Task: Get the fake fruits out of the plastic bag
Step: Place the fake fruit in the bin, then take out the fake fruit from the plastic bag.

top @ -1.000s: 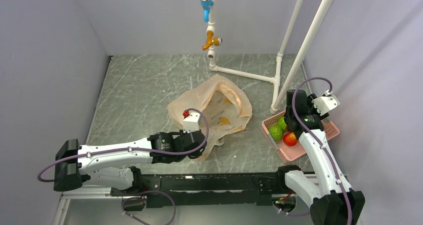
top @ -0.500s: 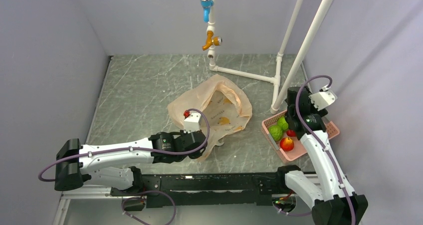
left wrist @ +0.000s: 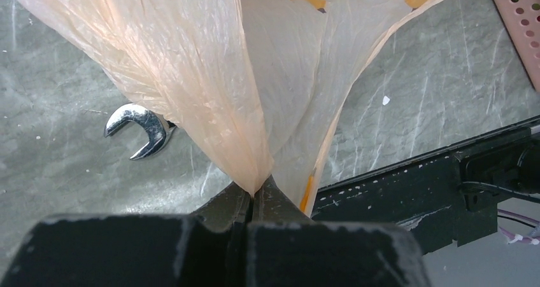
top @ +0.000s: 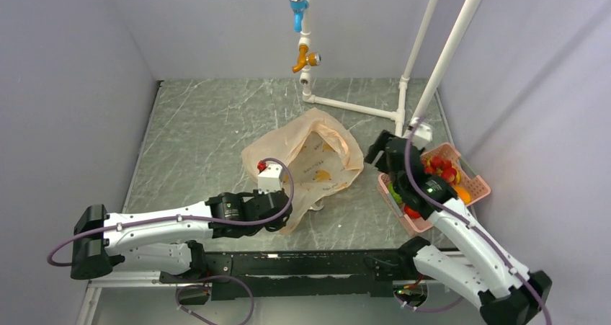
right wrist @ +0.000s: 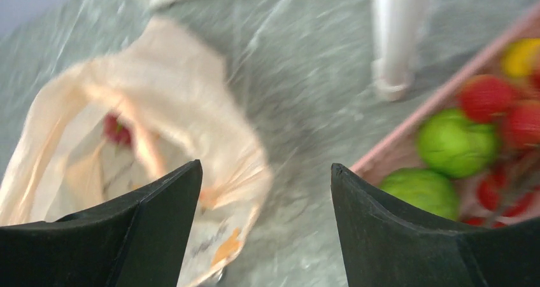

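plastic bag (right wrist: 191, 102): 1 red fruit (right wrist: 118, 129) inside | basket (right wrist: 420, 112): 2 green fruits (right wrist: 455, 140)

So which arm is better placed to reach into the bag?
Right: the right gripper is open, facing the plastic bag where a red fruit shows; the left gripper is shut on it.

No legible text anywhere; only tiny dark lettering on the plastic bag (left wrist: 210, 70), illegible.
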`<state>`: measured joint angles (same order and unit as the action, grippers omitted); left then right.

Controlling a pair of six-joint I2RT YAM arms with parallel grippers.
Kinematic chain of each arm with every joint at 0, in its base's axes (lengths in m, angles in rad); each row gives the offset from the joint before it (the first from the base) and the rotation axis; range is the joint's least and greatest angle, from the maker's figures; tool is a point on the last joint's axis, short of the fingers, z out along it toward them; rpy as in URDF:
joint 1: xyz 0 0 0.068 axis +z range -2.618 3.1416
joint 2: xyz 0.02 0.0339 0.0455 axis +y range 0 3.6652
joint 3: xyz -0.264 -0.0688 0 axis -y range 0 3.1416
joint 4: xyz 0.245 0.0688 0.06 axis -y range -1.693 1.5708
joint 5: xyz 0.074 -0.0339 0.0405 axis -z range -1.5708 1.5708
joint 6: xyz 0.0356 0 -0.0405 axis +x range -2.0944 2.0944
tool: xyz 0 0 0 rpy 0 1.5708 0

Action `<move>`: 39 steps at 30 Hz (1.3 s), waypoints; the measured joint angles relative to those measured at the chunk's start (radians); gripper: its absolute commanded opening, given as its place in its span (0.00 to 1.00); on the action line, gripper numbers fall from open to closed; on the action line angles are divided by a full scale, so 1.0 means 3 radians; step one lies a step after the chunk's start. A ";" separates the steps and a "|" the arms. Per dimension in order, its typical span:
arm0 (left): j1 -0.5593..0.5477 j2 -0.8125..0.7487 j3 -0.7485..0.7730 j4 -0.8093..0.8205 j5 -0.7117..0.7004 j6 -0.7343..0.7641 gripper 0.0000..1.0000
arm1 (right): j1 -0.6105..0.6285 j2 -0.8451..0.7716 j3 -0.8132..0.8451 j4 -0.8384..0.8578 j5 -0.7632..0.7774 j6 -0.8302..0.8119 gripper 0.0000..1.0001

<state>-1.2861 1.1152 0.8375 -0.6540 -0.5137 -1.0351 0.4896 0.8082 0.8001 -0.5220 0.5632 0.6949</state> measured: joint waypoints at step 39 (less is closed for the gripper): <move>0.0000 -0.0303 -0.0226 -0.0390 -0.0038 -0.0277 0.00 | 0.1448 0.2029 -0.0239 0.2589 -0.0913 -0.0395 0.42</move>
<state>-1.2861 1.0245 0.7696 -0.7712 -0.5251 -1.1183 0.9241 1.4170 0.7284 0.2546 0.2893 0.5762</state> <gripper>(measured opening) 0.013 0.424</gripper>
